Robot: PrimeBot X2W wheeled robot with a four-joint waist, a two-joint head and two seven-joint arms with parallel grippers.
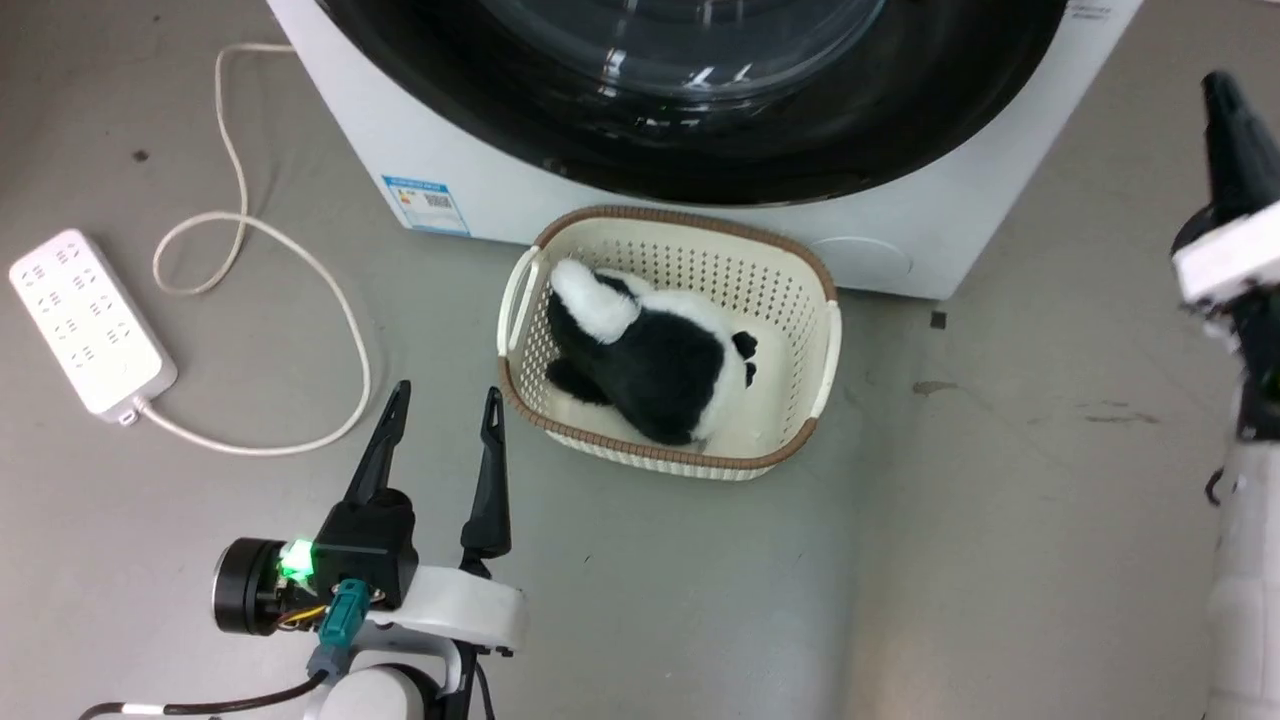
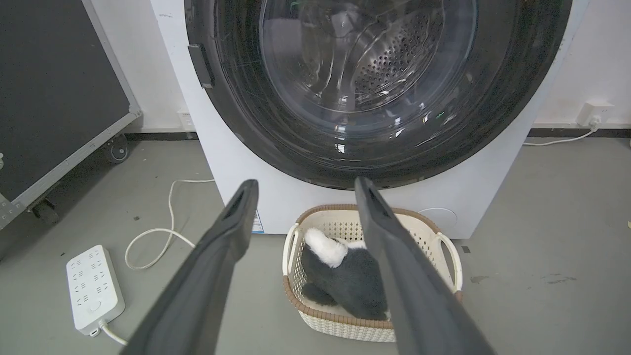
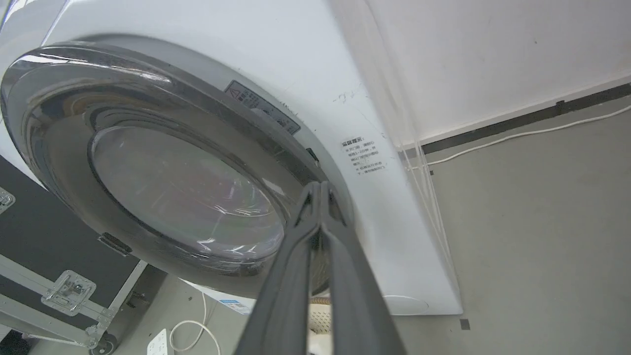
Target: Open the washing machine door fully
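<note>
The washing machine [image 1: 420, 130] is a white box across the top of the head view. Its door [image 1: 600, 120], a glossy black rim around clear glass, stands slightly ajar at its right edge. Through the door [image 2: 236, 113] I see the steel drum in the left wrist view. My left gripper [image 1: 447, 390] hangs open and empty over the floor, left of the basket and short of the machine; its fingers [image 2: 236, 222] frame the door's lower rim. My right gripper [image 1: 1218, 85] is raised at the machine's right side. It is shut [image 3: 320, 186], tips beside the door's right rim [image 3: 64, 148]; contact is unclear.
A cream basket [image 1: 820, 300] with a black-and-white plush [image 1: 650, 360] stands on the floor right under the door. A white power strip [image 1: 85, 320] and looping cable [image 1: 330, 290] lie to the left. A black wheeled case [image 2: 49, 88] stands left of the machine.
</note>
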